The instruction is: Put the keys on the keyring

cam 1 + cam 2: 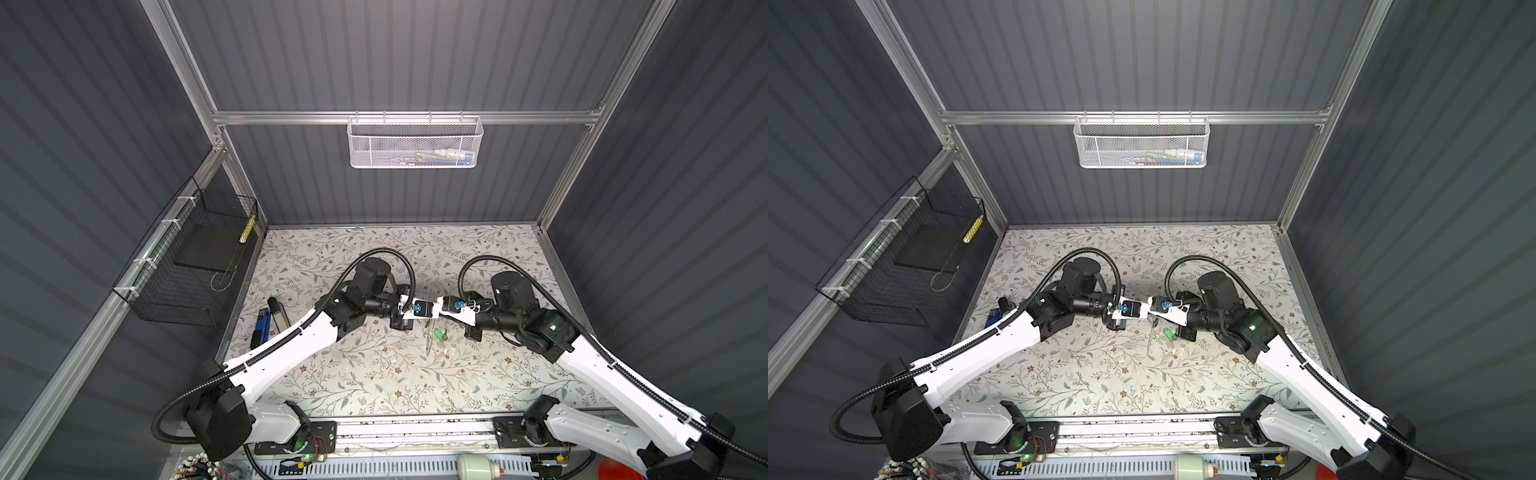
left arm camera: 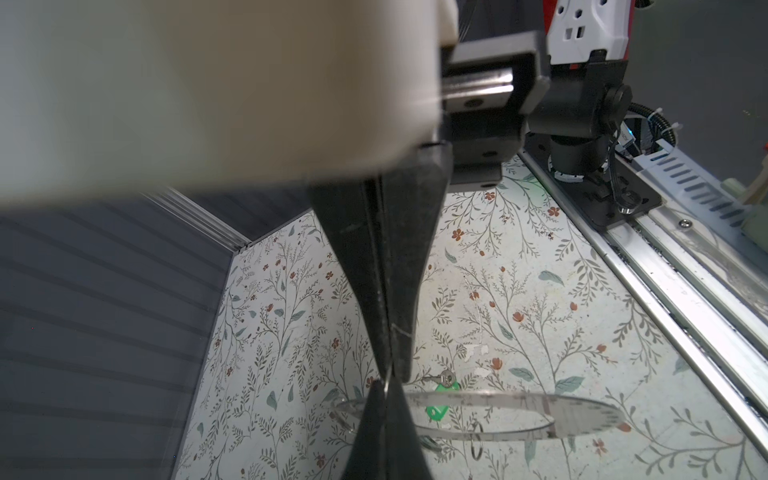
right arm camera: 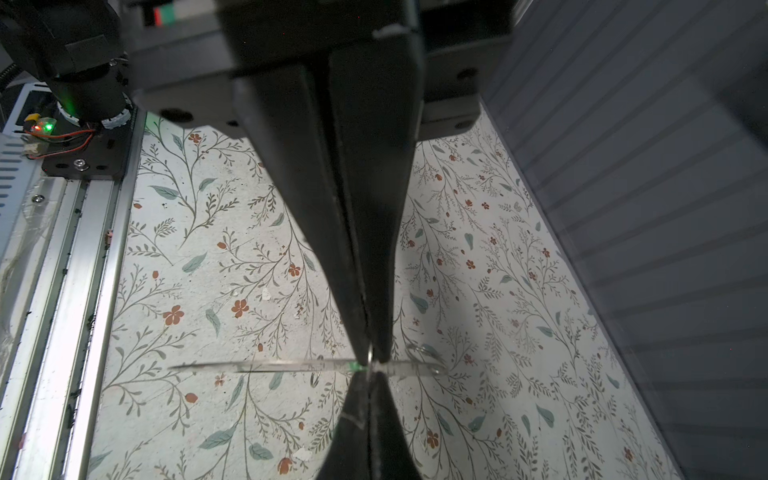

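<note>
My two grippers meet tip to tip above the middle of the flowered table, left gripper (image 1: pixel 434 313) and right gripper (image 1: pixel 440 311). Both are shut. The keyring (image 2: pixel 582 415), a flat clear plastic ring plate, hangs off the table from where they meet. It shows edge-on in the right wrist view (image 3: pixel 270 365). In the left wrist view my left gripper (image 2: pixel 390 370) pinches a thin wire loop (image 2: pixel 387 380) at the plate's rim. The right arm's fingers (image 2: pixel 382 436) clamp the rim there. A green key tag (image 2: pixel 436 413) and a small silver key (image 2: pixel 444 378) sit beside the plate.
A blue and black tool pair (image 1: pixel 266 324) lies at the table's left edge. A black wire basket (image 1: pixel 195 257) hangs on the left wall and a white mesh basket (image 1: pixel 415 141) on the back wall. White scraps (image 1: pixel 446 351) lie under the keyring. A metal rail (image 1: pixel 415 428) runs along the front.
</note>
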You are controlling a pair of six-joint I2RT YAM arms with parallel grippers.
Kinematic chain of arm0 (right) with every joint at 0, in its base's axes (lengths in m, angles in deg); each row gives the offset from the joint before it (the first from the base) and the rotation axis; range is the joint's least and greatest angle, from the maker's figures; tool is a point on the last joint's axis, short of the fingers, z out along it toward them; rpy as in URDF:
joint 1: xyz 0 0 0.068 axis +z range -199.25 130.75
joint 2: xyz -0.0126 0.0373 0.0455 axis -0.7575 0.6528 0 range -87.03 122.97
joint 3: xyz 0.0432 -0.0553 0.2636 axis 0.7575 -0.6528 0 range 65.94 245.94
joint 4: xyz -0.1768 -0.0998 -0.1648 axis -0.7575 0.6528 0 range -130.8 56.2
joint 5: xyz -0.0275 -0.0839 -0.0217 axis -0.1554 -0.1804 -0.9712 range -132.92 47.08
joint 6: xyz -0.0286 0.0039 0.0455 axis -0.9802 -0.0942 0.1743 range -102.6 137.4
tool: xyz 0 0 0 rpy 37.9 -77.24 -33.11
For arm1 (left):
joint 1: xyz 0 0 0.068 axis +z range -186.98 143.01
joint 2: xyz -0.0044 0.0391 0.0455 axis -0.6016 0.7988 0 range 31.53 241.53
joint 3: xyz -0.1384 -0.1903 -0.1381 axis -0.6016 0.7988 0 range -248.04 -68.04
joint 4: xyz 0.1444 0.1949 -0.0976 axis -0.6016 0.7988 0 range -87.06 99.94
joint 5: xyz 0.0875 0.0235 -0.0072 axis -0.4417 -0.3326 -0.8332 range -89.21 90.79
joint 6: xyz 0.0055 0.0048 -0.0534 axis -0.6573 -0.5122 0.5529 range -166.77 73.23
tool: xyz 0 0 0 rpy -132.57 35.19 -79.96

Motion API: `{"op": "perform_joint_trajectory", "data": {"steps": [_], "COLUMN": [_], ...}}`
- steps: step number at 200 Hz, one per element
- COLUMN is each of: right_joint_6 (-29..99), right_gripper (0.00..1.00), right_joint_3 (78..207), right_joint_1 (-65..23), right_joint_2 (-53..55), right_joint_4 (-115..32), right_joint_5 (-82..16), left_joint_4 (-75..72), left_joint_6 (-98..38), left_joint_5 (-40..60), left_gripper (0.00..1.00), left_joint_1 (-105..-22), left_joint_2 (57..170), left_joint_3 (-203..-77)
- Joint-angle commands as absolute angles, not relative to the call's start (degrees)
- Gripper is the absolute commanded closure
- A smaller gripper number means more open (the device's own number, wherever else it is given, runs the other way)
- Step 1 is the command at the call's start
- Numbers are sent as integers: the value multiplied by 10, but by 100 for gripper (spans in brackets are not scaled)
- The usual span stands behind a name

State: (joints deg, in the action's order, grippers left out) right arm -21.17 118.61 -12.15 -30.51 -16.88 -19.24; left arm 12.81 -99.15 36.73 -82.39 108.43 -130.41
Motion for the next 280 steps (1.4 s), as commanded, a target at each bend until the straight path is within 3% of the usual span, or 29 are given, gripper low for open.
{"op": "perform_joint_trajectory", "data": {"steps": [1, 36, 78, 151, 280], "right_joint_6": [-189, -196, -190, -172, -164], "right_gripper": [99, 74, 57, 56, 64], "right_joint_3": [1181, 1150, 1076, 1044, 1041], "right_joint_1": [-119, -119, -143, -151, -150], "right_joint_2": [-326, -358, -422, -440, -441], "right_joint_4": [-237, -226, -228, -251, -263], "right_joint_5": [-173, -210, -272, -271, -257], "left_joint_4": [157, 106, -5, -41, -40], "left_joint_6": [-1010, -1032, -1045, -1111, -1215], "left_joint_5": [359, 359, 337, 291, 209], "left_gripper": [100, 100, 100, 100, 100], "left_joint_1": [-830, -830, -831, -866, -923], "left_joint_2": [1101, 1076, 1031, 1006, 1003], "left_joint_3": [-1315, -1280, -1220, -1196, -1193]}}
